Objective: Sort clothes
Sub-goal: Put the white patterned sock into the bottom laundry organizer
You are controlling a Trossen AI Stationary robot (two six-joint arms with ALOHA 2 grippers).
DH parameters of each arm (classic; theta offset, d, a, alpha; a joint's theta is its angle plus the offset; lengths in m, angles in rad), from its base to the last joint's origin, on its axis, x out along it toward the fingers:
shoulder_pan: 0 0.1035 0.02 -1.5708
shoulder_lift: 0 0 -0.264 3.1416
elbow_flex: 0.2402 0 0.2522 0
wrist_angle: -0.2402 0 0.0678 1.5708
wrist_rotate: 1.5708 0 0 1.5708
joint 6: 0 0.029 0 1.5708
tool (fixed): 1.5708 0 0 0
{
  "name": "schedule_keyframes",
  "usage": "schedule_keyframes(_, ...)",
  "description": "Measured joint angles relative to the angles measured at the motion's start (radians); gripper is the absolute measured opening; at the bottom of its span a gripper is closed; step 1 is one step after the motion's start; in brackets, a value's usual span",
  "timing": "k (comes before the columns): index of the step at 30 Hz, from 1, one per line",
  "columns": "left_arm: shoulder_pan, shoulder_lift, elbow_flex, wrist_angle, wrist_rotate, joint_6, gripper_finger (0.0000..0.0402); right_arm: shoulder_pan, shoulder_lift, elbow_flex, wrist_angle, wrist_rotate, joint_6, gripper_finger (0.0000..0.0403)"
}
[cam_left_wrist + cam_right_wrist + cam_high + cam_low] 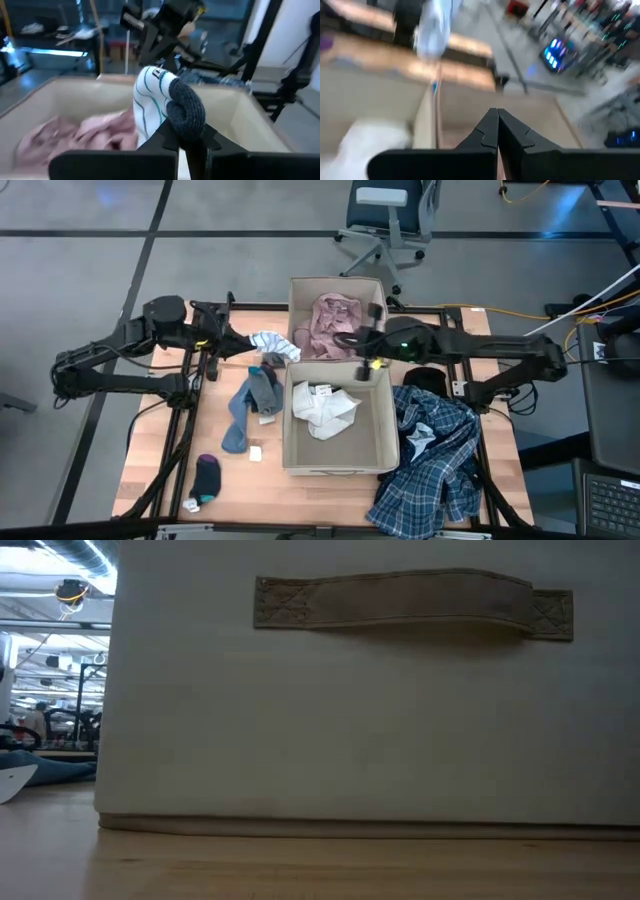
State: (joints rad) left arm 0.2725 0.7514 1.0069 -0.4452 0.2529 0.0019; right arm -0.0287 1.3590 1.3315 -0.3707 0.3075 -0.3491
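My left gripper (252, 346) is shut on a white sock with teal stripes and a grey end (272, 344), just left of the far beige bin (297, 290). The sock also shows in the left wrist view (152, 97). A pink shirt (330, 320) lies in the far bin. A white top (325, 410) lies in the near bin (292, 448). My right gripper (366, 366) is shut and empty above the pink shirt in the far bin; its shut fingers show in the right wrist view (497, 127). My left gripper pinches the sock's grey end (187, 117) between its two fingers. The fingers come about level from the table's left. The white striped part (150, 95) stands beyond the fingertips, lifted clear of the table, beside the far bin's left wall.
Grey and blue socks (252, 398) lie on the table left of the near bin. A dark sock (206, 476) lies near the front left. A blue-white plaid shirt (432, 465) and a black garment (424, 376) lie to the right of the bins. The low view shows mostly the near bin's wall (370, 720).
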Motion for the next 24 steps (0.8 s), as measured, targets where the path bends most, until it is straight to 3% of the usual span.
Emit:
schedule_keyframes(7,-0.126,0.118,-0.044,0.165,0.017,-0.021,0.0006,0.110,-0.162,-0.001,-0.377,0.114,0.100,0.0007)
schedule_keyframes(10,-0.174,0.176,-0.051,0.204,0.014,-0.021,0.0003,0.166,-0.227,-0.031,-0.445,0.163,0.176,0.0007)
schedule_keyframes(17,-0.282,0.329,-0.051,0.280,-0.019,0.031,0.0007,0.259,-0.398,-0.254,-0.395,0.251,0.285,0.0007)
schedule_keyframes(24,-0.332,0.448,-0.051,0.290,-0.207,0.063,0.0004,0.273,-0.501,-0.494,-0.193,0.259,0.304,0.0007)
